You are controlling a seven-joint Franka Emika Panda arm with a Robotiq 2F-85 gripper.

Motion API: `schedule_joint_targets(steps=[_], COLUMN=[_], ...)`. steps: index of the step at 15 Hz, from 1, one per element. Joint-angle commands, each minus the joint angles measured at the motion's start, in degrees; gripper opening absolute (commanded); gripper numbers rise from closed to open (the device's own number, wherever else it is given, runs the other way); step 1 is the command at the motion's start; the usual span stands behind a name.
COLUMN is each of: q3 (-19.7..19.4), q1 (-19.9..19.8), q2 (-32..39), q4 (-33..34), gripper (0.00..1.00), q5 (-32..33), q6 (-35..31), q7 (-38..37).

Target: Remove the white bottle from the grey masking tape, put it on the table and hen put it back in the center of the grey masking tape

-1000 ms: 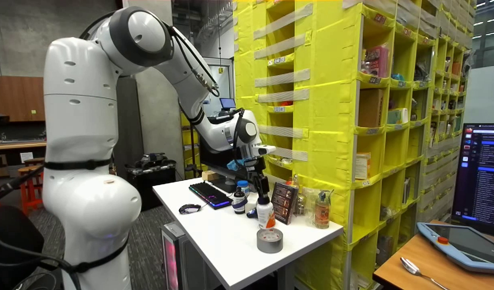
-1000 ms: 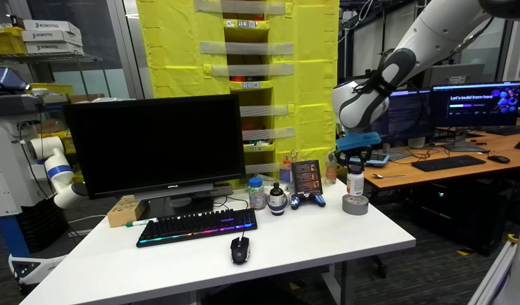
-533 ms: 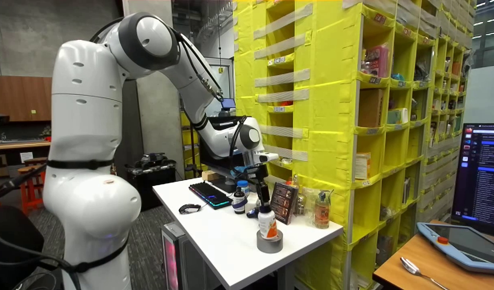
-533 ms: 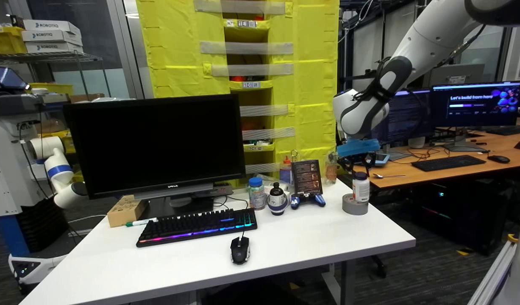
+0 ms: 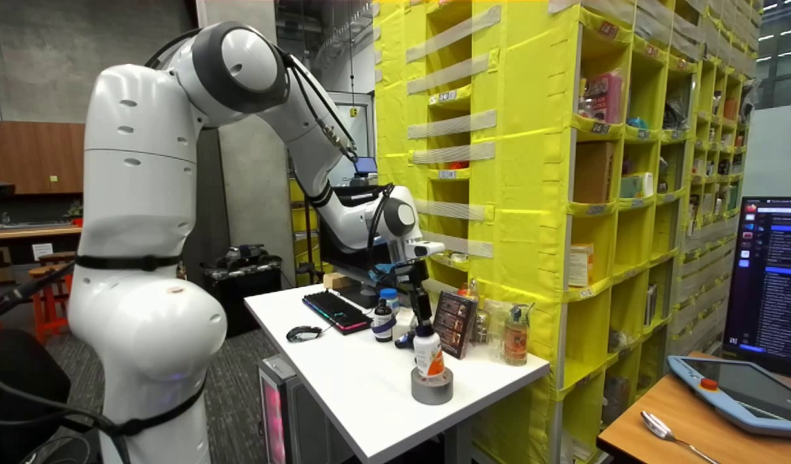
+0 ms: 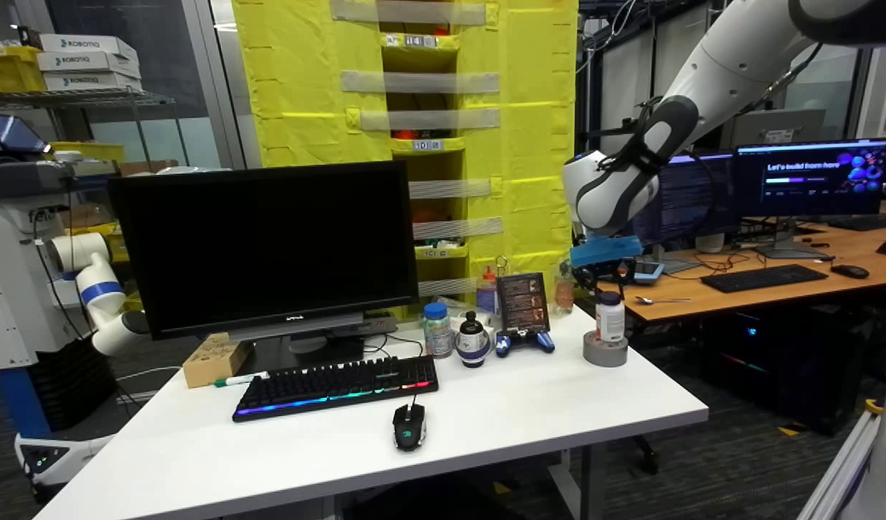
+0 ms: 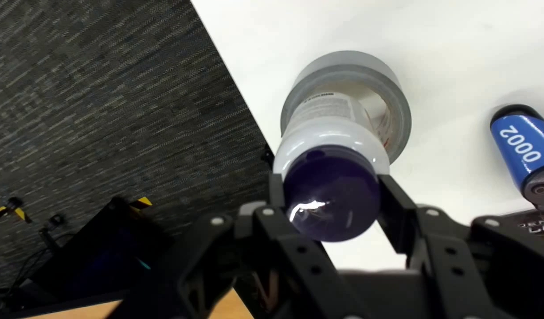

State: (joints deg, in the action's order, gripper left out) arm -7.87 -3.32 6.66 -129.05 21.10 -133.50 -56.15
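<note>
Now lower than a second ago, the white bottle [image 7: 331, 133] is below the fingers [image 7: 398, 212], clamped at cap width on its purple cap [image 7: 331, 195]; base at the mouth of the grey masking tape [image 7: 404, 118], centring probably remains.

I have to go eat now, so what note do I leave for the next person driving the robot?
End effector: closed on the purple cap of the white bottle.
Where things are: the white bottle is held at the hole of the grey masking tape, which lies flat on the table; whether its base is inside or just above, I can't tell.
Done: bottle gripped. Whether it has already stood on the table, these views don't show.
Left: if it has, probably centre it in the hole, let go and back off; if not, table first.
</note>
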Motion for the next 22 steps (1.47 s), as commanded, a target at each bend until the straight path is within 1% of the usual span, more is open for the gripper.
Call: schedule_joint_targets(steps=[1,6,7,8,10,11,12,18,22], q3=[0.1,0.5,0.5,0.4,0.3,0.3,0.2,0.3,2.1], q1=[0.5,1.0,1.2,1.4,1.7,1.8,1.9,2.2,2.2], q2=[0.5,2.0,2.3,2.6,2.9,3.0,3.1,3.1,0.8], q4=[1.2,1.8,1.8,1.9,2.1,2.1,2.2,2.1,-0.1], gripper=[0.27,0.27,0.77,0.78,0.88,0.95,0.99,1.0,1.0], q5=[1.3,0.6,0.6,0.7,0.9,0.9,1.0,0.8,-3.4], q6=[0.7,0.7,0.7,0.6,0.6,0.5,0.5,-0.1,-4.1], q7=[-0.6,0.2,0.1,0.2,0.0,0.0,0.0,0.8,9.1])
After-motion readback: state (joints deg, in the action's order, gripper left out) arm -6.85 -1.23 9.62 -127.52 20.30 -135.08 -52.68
